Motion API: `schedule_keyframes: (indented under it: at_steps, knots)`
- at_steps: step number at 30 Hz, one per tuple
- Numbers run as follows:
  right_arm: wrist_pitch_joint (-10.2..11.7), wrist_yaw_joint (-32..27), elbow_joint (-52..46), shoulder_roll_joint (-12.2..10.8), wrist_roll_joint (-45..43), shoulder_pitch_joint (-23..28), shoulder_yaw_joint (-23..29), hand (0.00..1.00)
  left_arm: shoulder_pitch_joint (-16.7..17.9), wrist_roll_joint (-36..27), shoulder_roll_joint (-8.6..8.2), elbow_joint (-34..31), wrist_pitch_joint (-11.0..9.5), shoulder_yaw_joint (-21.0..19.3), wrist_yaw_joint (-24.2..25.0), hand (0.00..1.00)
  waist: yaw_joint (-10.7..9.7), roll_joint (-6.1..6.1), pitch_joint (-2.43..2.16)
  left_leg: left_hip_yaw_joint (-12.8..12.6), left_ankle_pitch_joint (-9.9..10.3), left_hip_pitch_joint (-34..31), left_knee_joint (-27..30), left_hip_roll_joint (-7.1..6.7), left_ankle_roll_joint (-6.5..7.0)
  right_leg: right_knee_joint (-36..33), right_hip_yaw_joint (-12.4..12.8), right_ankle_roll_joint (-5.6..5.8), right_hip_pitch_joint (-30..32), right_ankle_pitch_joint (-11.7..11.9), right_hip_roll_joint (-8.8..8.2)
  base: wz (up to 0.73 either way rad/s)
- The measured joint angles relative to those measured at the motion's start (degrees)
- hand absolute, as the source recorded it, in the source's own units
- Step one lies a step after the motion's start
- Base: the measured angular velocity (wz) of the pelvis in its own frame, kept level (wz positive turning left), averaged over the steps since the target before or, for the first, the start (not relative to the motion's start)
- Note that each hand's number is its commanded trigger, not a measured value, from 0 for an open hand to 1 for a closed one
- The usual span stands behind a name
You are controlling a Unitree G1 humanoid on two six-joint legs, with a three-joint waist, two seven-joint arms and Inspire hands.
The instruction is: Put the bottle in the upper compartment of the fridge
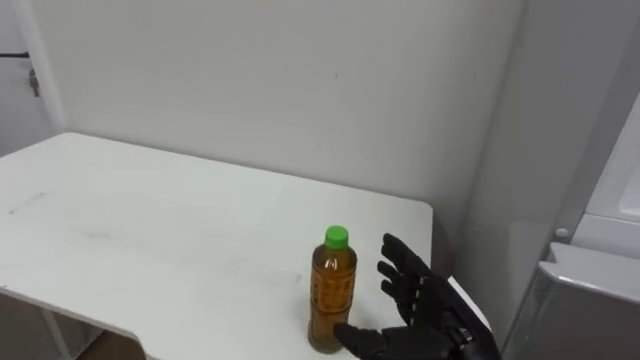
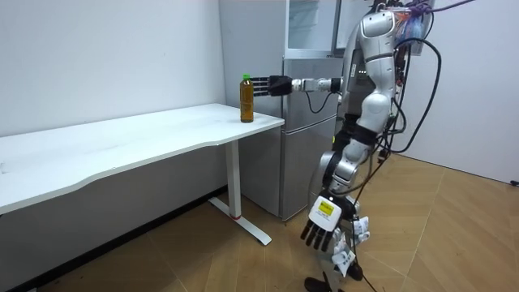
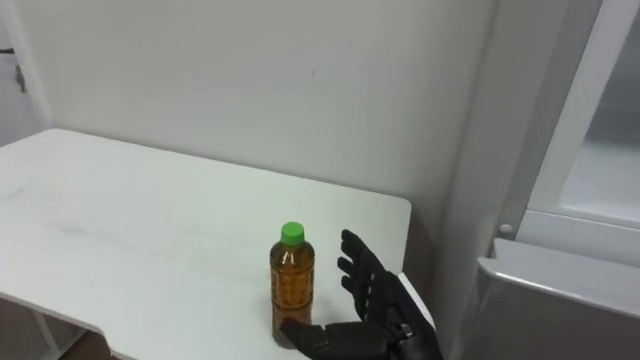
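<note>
At the table (image 1: pixel 200 230) corner — right hand (image 1: pixel 425 305) spread beside bottle (image 1: pixel 332 290), unclosed; full, probably heavyish, slick — grip mid-body. Left hand (image 2: pixel 319 229) hangs slack.

The bottle (image 1: pixel 332 290) is clear plastic, filled nearly to the neck with amber liquid and closed with a bright green cap. It stands upright on the white counter (image 1: pixel 150 220), near its far right corner. It is just left of the right robot hand (image 1: pixel 420 300), whose spread fingers are to its right and whose thumb reaches to its base. The upper fridge (image 3: pixel 610 130), white-framed, sits right of that hand and higher, above a grey lower compartment.
</note>
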State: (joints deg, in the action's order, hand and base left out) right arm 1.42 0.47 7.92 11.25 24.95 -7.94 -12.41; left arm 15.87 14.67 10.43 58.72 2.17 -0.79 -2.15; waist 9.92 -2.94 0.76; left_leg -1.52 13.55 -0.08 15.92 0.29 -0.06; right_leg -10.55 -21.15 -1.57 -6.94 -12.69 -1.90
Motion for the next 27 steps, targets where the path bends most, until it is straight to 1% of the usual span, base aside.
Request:
schedule_keyframes:
  at_steps: [4,6,8,11,12,14,18,21,25,27]
  knots:
    - [0.38,-1.71,2.20,0.20,2.29,-0.15,-0.02,0.00,0.69,0.08,0.21,-0.93,0.02,-0.02,0.01,0.00,0.35,-0.08,-0.04,0.79,-0.15,-0.55,0.49,-0.54,0.26,-0.06,-0.90,0.30,-0.05,-0.17,-0.43,0.14]
    - [0.55,-2.60,3.70,0.23,2.65,-0.26,-0.01,0.00,1.18,1.06,0.19,-1.09,0.05,-0.01,0.00,0.00,0.55,-0.12,-0.06,1.60,-0.27,-0.65,0.73,-1.01,0.46,-0.10,-1.51,0.60,-0.32,-0.34,-0.74,0.18]
    - [0.56,-3.13,4.98,0.23,4.31,-0.56,-0.01,0.00,1.21,1.24,0.18,-1.37,0.25,0.00,0.00,0.00,0.54,-0.18,-0.10,1.77,-0.37,-0.73,0.73,-1.18,0.63,-0.12,-2.04,0.75,-0.35,-0.39,-0.96,0.14]
    - [0.55,-4.06,5.41,0.26,6.18,-1.34,-0.02,0.00,1.11,1.26,0.18,-1.36,0.38,0.00,-0.01,0.00,0.84,-0.17,-0.11,1.97,-0.42,-1.44,0.74,-1.25,0.72,-0.25,-2.53,0.79,0.05,-0.38,-1.05,0.08]
    - [0.55,-4.52,5.42,0.34,6.47,-1.90,-0.02,0.00,1.14,1.27,0.18,-1.29,0.47,0.16,-0.01,0.00,0.81,-0.01,-0.01,2.11,-0.42,-1.55,0.81,-1.26,0.72,-0.25,-2.65,0.79,0.09,-0.38,-1.02,0.07]
    - [0.55,-5.04,5.45,0.64,6.51,-2.61,-0.01,0.00,1.18,1.29,0.18,-1.29,0.69,0.38,-0.01,0.00,0.89,0.06,0.02,2.39,-0.42,-1.62,0.81,-1.30,0.72,-0.29,-2.81,0.79,0.08,-0.38,-1.02,0.08]
    - [0.58,-6.35,5.63,1.18,6.14,-4.04,-0.02,0.00,1.22,1.87,0.04,-1.29,1.64,0.45,-0.01,0.00,1.10,0.46,0.25,2.83,-0.43,-1.85,0.82,-1.31,0.71,-0.30,-3.26,0.79,0.07,-0.38,-0.99,0.07]
    - [0.59,-6.92,7.12,1.28,5.98,-4.88,-0.05,0.00,1.23,1.86,0.02,-1.31,1.75,0.47,-0.01,0.00,1.10,0.52,0.22,3.27,-0.46,-2.19,0.99,-1.38,0.72,-0.30,-4.22,0.80,0.07,-0.37,-1.14,0.09]
    - [0.63,-8.46,8.22,1.15,5.96,-5.37,-0.49,0.00,1.44,1.83,-0.01,-1.36,1.81,0.85,-0.01,0.00,1.44,0.50,0.21,3.22,-0.48,-2.21,1.04,-1.37,0.75,-0.32,-4.22,0.81,0.03,-0.37,-1.17,0.01]
    - [1.29,-9.40,10.25,0.53,5.38,-5.82,-0.93,0.00,1.43,1.83,-0.22,-1.47,2.30,1.51,-0.01,0.00,1.53,0.56,0.22,3.24,-0.48,-2.26,1.24,-1.11,0.75,-0.32,-4.21,0.82,0.00,-0.36,-1.19,0.00]
